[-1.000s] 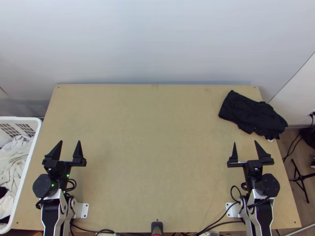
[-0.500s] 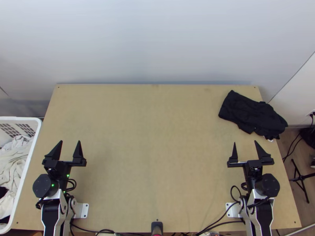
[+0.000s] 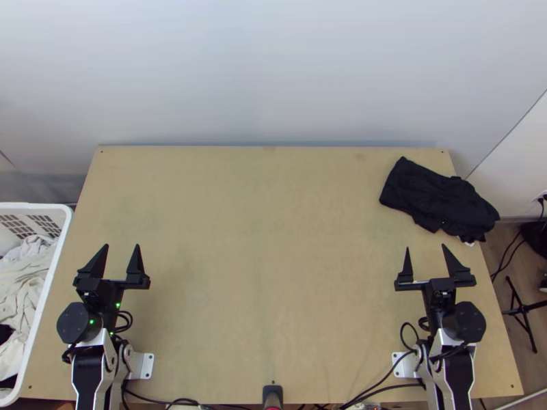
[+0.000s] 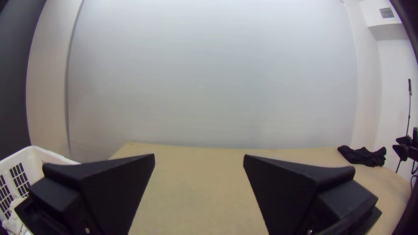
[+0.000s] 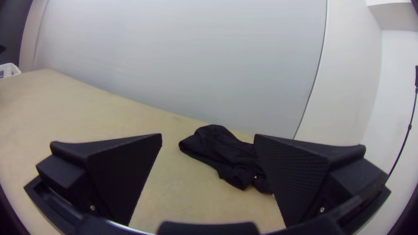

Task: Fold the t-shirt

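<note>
In the top view, my left gripper [image 3: 122,247] stands open near the table's left side, nothing between its fingers. My right gripper [image 3: 425,249] is open too, on the right side, just nearer than the cloth. A black t-shirt [image 3: 437,198] lies bunched at the far right corner, its outer end past the table's right edge. The left wrist view shows my left gripper [image 4: 199,156] with the dark shirt [image 4: 363,156] far off. In the right wrist view, one finger of my right gripper [image 5: 208,135] hides part of the black cloth [image 5: 222,152].
A white basket [image 3: 63,239] with light cloths stands against the table's left side. The wooden table [image 3: 260,253] stretches between the arms, with a pale wall behind it. Cables run along its near edge, and a black stand [image 3: 523,311] is on the floor at the right.
</note>
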